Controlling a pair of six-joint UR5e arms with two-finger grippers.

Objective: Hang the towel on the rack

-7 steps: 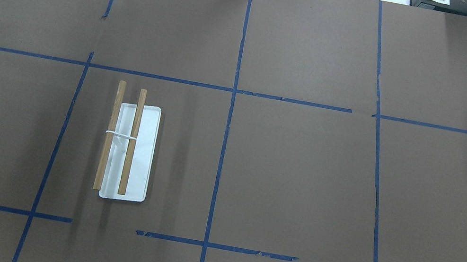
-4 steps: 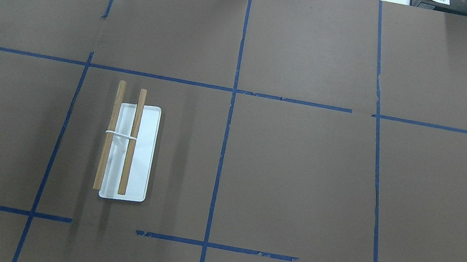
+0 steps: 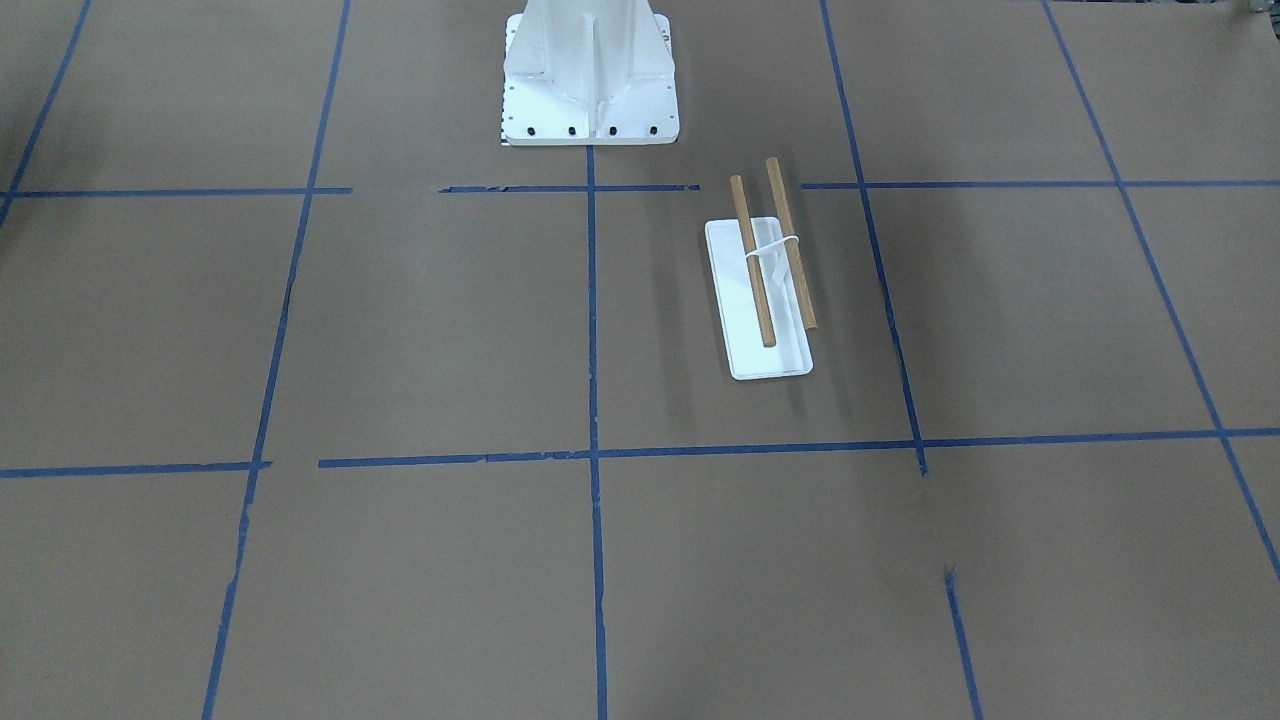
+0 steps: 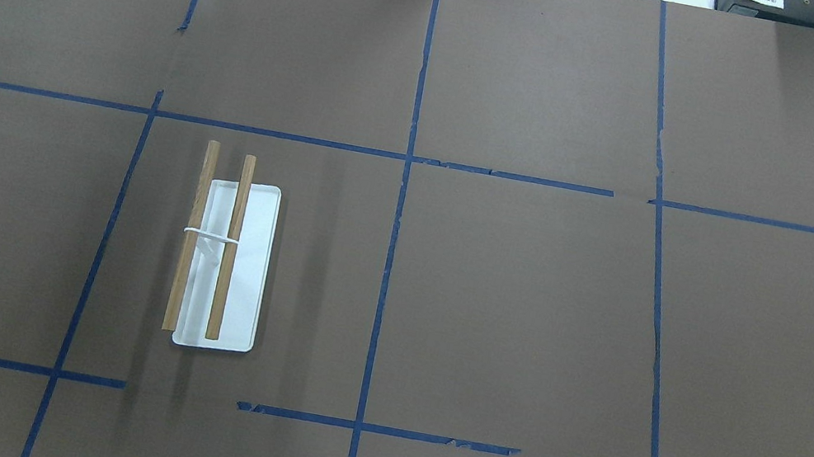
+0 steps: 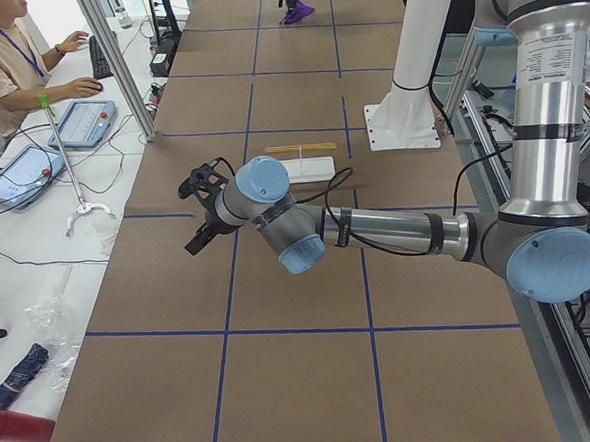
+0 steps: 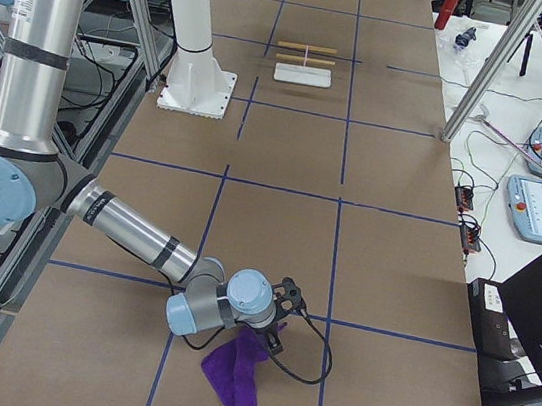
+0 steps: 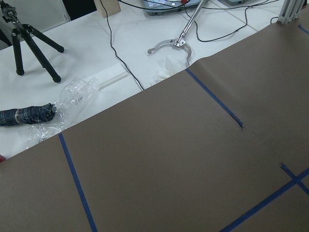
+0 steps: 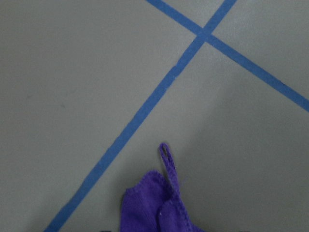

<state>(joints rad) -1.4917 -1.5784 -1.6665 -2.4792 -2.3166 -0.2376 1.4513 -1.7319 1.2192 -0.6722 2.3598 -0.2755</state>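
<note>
The rack (image 4: 243, 267), with a flat white base and two brown rods, stands on the left half of the table. It also shows in the front view (image 3: 770, 350), the left view (image 5: 308, 166) and the right view (image 6: 302, 74). The purple towel (image 6: 236, 384) lies crumpled at the table's right end and shows in the right wrist view (image 8: 154, 208). My right gripper (image 6: 278, 333) is at the towel's upper edge; it is open; I cannot tell whether it is starting to close. My left gripper (image 5: 202, 202) hovers over the table's left end, far from the rack; it is open.
The white robot pedestal (image 3: 588, 70) stands at the table's near middle edge. Blue tape lines cross the brown paper. A tripod (image 7: 29, 46), a plastic bag (image 7: 72, 104) and cables lie beyond the far edge. An operator (image 5: 0, 69) sits there, toward the right end.
</note>
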